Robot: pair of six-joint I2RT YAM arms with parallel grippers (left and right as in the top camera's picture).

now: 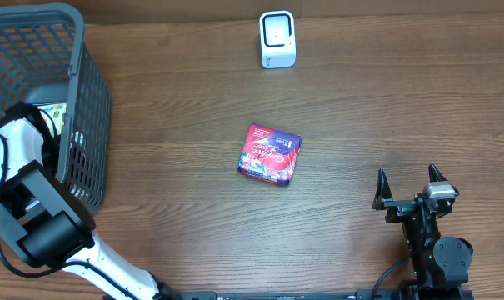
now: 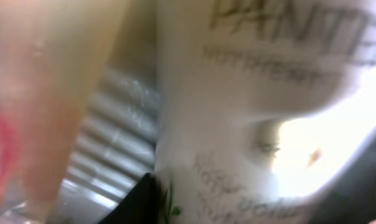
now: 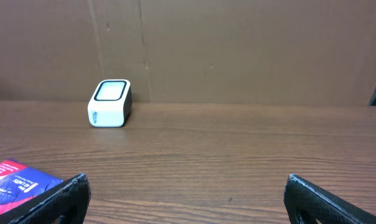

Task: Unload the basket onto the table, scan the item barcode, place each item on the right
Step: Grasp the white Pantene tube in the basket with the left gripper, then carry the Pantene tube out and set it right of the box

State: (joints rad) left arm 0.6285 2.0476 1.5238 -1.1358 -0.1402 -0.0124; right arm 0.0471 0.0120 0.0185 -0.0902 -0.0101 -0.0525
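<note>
At the lower right of the overhead view, the right gripper (image 1: 407,172) is seen with its fingers spread wide and nothing between them. At the lower left, the left arm (image 1: 22,150) is reached into the grey basket (image 1: 87,108), where its gripper is hidden; whether it is spread or closed cannot be told. A white bottle (image 2: 256,124) is seen blurred, close against the left wrist camera. A red and purple packet (image 1: 271,153) is laid flat on the table (image 1: 177,100) mid-frame, and the white scanner (image 1: 277,39) is set at top centre.
</note>
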